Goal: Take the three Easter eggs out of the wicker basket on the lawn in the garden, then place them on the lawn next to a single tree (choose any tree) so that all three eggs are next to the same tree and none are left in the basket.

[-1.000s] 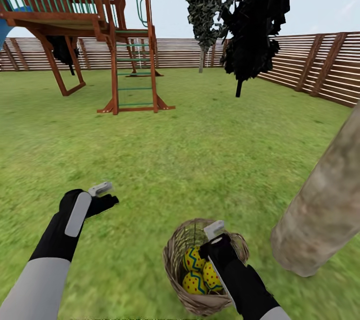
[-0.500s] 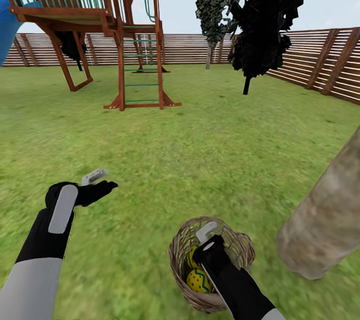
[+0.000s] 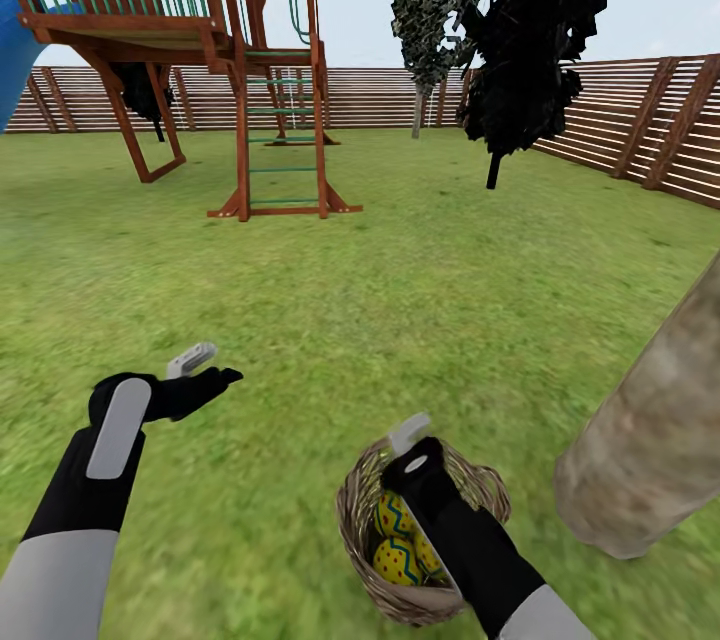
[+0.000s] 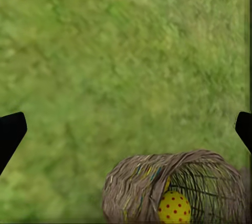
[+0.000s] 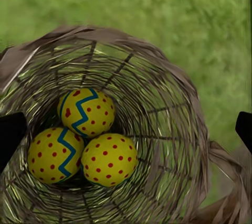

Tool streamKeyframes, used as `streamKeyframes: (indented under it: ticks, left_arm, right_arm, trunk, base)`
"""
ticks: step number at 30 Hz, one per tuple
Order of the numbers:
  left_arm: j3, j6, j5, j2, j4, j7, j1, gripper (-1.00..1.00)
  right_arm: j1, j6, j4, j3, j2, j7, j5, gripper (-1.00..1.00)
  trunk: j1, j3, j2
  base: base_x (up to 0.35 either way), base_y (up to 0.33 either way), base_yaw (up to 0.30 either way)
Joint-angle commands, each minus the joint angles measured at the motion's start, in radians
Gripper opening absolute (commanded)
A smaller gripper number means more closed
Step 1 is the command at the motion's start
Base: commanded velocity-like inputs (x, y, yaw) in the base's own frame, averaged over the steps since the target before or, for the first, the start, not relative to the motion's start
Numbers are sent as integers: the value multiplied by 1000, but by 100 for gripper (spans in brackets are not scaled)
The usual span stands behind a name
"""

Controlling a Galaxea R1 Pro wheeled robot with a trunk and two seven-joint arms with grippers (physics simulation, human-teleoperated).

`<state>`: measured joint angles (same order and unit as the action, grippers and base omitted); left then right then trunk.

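Head view takes in the lawn [image 3: 400, 320], a broad green stretch that runs back to a slatted wooden fence [image 3: 640, 120]. A wooden play tower [image 3: 200, 40] with a green ladder stands at the far left, and two thin-trunked dark-leaved trees [image 3: 500, 40] rise near the fence. At the right edge leans the tree [image 3: 650, 460], a thick pale mottled trunk with its base on the grass just beside the wicker basket [image 3: 360, 510]. The basket sits on the grass near the bottom of the view, below the right arm. The left end effector [image 3: 205, 375] hovers over bare grass well apart from the basket, its fingers spread open with nothing between them. The right end effector [image 3: 415, 440] hangs directly over the basket mouth; in the right wrist view its dark fingertips [image 5: 10, 135] sit at the two sides, wide open and empty. All three Easter eggs [image 5: 86, 140] lie touching one another in the bottom of the basket, yellow with red dots and blue zigzags.
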<state>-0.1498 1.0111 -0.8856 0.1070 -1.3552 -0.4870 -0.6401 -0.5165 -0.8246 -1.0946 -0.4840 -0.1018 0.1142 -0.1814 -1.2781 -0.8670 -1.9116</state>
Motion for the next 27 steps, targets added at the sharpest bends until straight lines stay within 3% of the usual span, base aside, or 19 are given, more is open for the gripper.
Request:
streamKeyframes:
  ticks: [1, 5, 17, 18, 21, 23, 27]
  left_arm:
    - [5, 3, -16, 1, -1, -9, -1, 100]
    - [25, 2, -30, 2, -1, -10, 0, 100]
    - [26, 1, -30, 6, -1, -10, -1, 100]
    - [26, 2, -30, 7, -1, -10, -1, 100]
    - [24, 2, -30, 8, -1, -10, -1, 100]
    - [25, 3, -30, 8, -1, -10, -1, 100]
    - [26, 2, -30, 8, -1, -10, -1, 100]
  right_arm:
    - [-7, -11, -6, 0, -1, 2, 0, 100]
    - [-29, -34, 5, 2, -4, -4, 10, 100]
    - [-96, -101, 72, 0, -6, -71, 77, 100]
    - [-646, -163, 777, -2, -6, -276, 172, 100]
    - [-668, -159, 817, -13, -4, -346, 157, 100]
    - [-674, -153, 825, -38, 1, -372, 93, 100]
    - [-675, -109, 830, -85, 3, -407, 34, 100]
  trunk:
    - [0, -1, 0]
    - [0, -1, 0]
    - [0, -1, 0]
    - [0, -1, 0]
    - [0, -1, 0]
    - [0, -1, 0]
    - [0, -1, 0]
  base:
    - [0, 0, 0]
    - [0, 0, 0]
    - [0, 0, 0]
    - [0, 0, 0]
    - [0, 0, 0]
    - [0, 0, 0]
    - [0, 0, 0]
